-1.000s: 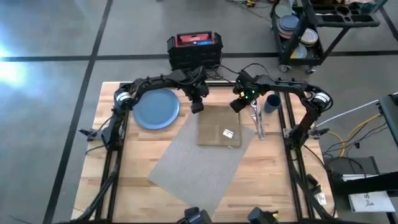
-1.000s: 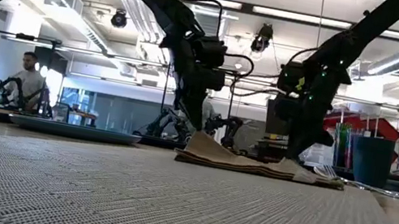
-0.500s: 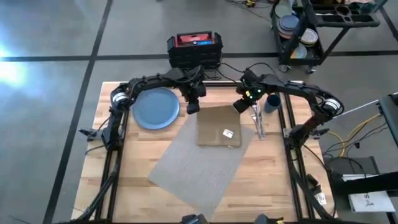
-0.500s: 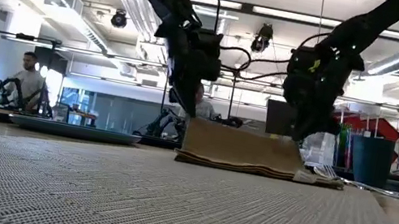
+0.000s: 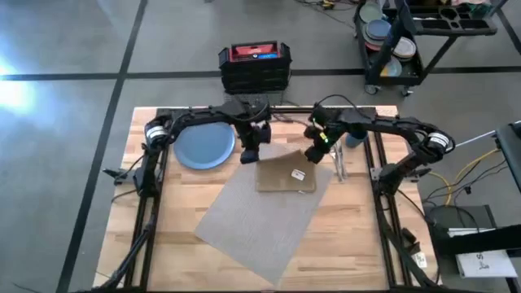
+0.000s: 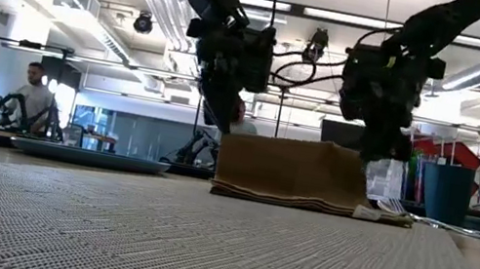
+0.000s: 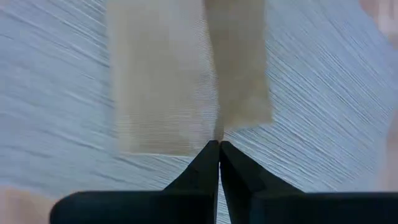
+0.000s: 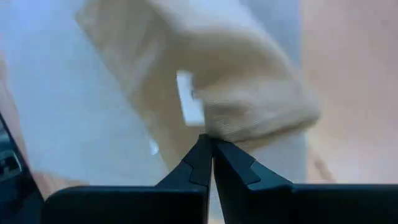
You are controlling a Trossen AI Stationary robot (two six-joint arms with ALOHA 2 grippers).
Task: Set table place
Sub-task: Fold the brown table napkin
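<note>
Two grippers pinch the far edge of the tan folded cloth napkin (image 5: 285, 171) in the high view, the left gripper (image 5: 251, 153) at its far-left corner and the right gripper (image 5: 313, 153) at its far-right corner. The napkin lies across the far corner of the grey woven placemat (image 5: 256, 218), which sits askew on the wooden bench (image 5: 342, 236). The round blue plate (image 5: 204, 142) rests to the left, clear of the mat; the cutlery (image 5: 338, 165) and the small dark-blue cup (image 5: 354, 134) wait to the right.

From the low view, the napkin's top layer (image 6: 293, 169) stands up like a low wall between the left gripper (image 6: 224, 102) and the right gripper (image 6: 380, 139), its lower folds flat on the placemat (image 6: 200, 246). A person (image 6: 33, 98) stands in the room well behind the bench.

In the left wrist view, the jaws are pressed together on a thin edge of the napkin (image 7: 186, 81), with the grey weave of the mat (image 7: 323, 93) beneath.

The right wrist view shows its jaws likewise closed on the napkin (image 8: 249, 99), beside a small white tag (image 8: 188, 106).

Done well, this step likely calls for both arms to travel together at matched height and pace, keeping the cloth taut between them so neither corner slips free. The fold should probably land square, and the mat beneath must not be dragged further askew.
</note>
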